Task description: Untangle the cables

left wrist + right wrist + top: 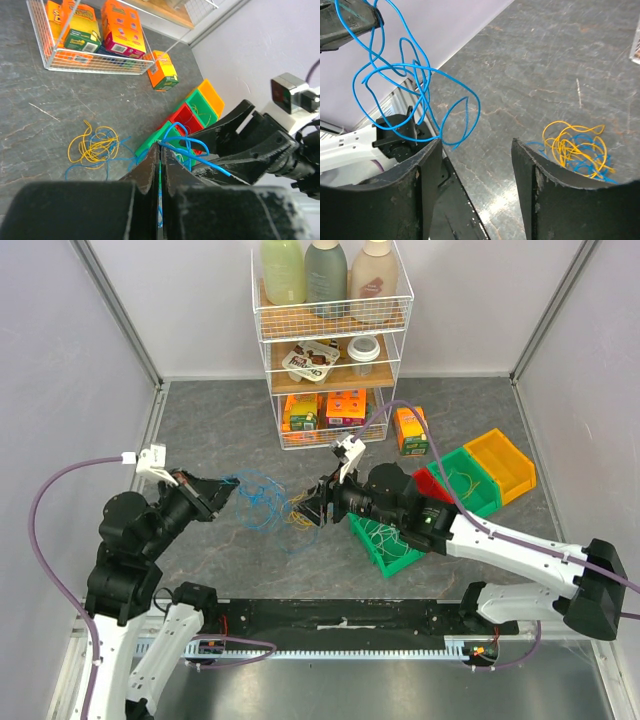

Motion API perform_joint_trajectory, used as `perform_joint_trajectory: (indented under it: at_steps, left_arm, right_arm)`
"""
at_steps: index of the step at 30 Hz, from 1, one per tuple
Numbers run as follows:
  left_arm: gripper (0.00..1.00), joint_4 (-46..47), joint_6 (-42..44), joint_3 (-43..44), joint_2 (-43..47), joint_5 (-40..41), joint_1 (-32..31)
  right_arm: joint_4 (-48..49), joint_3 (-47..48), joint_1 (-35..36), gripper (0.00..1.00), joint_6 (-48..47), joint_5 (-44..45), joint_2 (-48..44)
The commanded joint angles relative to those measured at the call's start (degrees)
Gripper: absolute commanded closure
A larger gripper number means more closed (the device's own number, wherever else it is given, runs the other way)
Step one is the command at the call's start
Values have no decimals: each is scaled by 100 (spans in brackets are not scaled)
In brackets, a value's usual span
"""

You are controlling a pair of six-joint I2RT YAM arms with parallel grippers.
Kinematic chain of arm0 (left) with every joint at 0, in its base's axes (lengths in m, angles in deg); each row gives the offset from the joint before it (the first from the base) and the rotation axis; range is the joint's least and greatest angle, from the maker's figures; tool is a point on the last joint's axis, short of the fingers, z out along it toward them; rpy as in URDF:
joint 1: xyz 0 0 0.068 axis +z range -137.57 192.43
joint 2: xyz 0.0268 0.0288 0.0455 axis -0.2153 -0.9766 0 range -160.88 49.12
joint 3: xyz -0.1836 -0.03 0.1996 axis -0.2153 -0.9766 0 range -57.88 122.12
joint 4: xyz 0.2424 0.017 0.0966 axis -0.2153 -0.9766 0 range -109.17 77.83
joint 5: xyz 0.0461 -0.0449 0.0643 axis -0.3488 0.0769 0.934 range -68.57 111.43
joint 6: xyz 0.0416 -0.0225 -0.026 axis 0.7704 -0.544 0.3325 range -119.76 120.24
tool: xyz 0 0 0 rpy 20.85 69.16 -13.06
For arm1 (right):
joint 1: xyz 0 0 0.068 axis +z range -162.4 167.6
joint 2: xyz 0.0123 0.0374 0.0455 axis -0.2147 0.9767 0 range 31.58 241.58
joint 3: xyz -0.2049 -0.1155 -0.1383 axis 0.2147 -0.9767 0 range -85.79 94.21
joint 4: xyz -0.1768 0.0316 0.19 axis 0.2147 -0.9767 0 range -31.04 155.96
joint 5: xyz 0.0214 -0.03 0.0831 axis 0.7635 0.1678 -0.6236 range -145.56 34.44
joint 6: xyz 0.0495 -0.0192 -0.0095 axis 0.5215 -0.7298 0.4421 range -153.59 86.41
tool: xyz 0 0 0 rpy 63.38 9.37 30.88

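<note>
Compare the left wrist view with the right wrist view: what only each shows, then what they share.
Only the left wrist view shows the orange cartons in a white wire basket, the lone orange carton, and the row of green, red and yellow plastic bins. Only the right wrist view shows the left arm's white lower link. Both show the thin blue wire loop pinched in the shut left gripper and the yellow wire tangle on the grey table.

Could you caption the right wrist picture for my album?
Open right hand beside a dangling blue cable, yellow-and-blue tangle on the table.
</note>
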Motion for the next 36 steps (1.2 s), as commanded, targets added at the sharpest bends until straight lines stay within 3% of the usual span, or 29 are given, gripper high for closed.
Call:
perform_joint_trajectory:
  at_steps: [1,6,13,24,27,31,34,36]
  left_arm:
    - [98,338,65,-121,86,-505,1]
    - [98,382,29,-218,68,-690,1]
    - [98,444,20,-367,24,-1015,1]
    - [98,716,12,-534,-248,-1569,1]
    - [98,743,12,-552,-327,-1596,-8]
    - [98,655,29,-631,-433,-1543,1]
    - [98,270,21,-623,-573,-922,1]
    - [98,-169,-32,-561,-679,-237,1]
  right_arm:
    - [827,-266,8,40,327,-378,-90]
    - [1091,-407,17,46,476,-545,51]
    - [608,-442,17,45,275,606,-177]
    - [1046,-354,52,46,-138,-369,156]
    - [1170,-363,61,63,-200,-300,191]
    - [706,-223,61,99,-270,858,121]
    - [205,58,61,100,-376,1737,104]
    - [-339,242,61,100,-385,2842,77]
